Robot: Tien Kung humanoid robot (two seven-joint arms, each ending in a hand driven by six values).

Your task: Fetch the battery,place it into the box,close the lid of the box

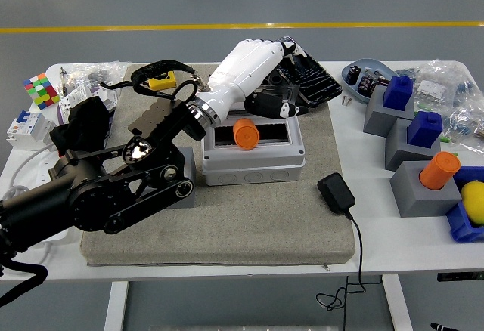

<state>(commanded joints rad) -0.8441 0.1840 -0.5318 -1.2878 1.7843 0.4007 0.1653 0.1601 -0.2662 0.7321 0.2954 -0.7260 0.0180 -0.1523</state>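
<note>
An orange battery (244,133) lies inside the open white-grey box (253,163) on the grey mat. The box's dark lid (311,76) stands tilted open behind it. My left hand (277,74), white with black fingers, is raised above the back of the box at the lid. Its fingers reach over the lid's top edge and the thumb (272,106) is under it. The hand holds nothing. My right arm is out of view.
A black charger (336,193) with its cable lies on the mat right of the box. Grey blocks with blue (398,91) and orange (440,170) pieces stand at the right. A yellow tape measure (162,80), a colour cube (41,90) and a black cloth (83,128) are at the left.
</note>
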